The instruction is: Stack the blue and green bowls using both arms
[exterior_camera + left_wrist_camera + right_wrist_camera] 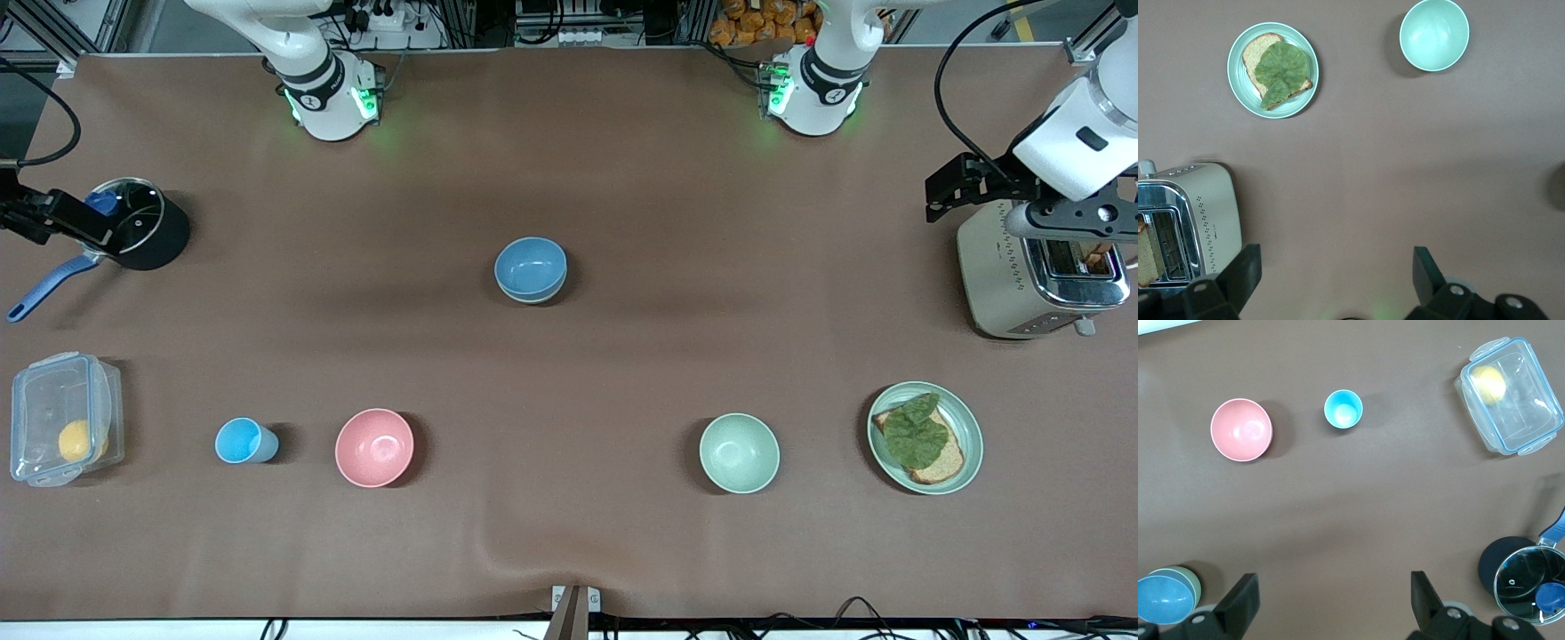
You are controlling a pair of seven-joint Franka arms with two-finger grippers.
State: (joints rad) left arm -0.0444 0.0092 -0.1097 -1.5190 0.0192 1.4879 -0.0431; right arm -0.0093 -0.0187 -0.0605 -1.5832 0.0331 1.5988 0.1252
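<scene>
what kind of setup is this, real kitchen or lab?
Most likely a robot lab bench staged as a kitchen: a brown cloth-covered table under two arm bases, with a cream and chrome toaster, a black lidded saucepan, and cables along the edges.

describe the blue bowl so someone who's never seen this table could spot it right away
Start at the middle of the brown table, between the two arms' ends. The blue bowl sits there, farther from the front camera than the row holding the pink bowl and mint bowl. It alone is nested in another bowl, the green bowl, whose pale rim peeks out beneath.
</scene>
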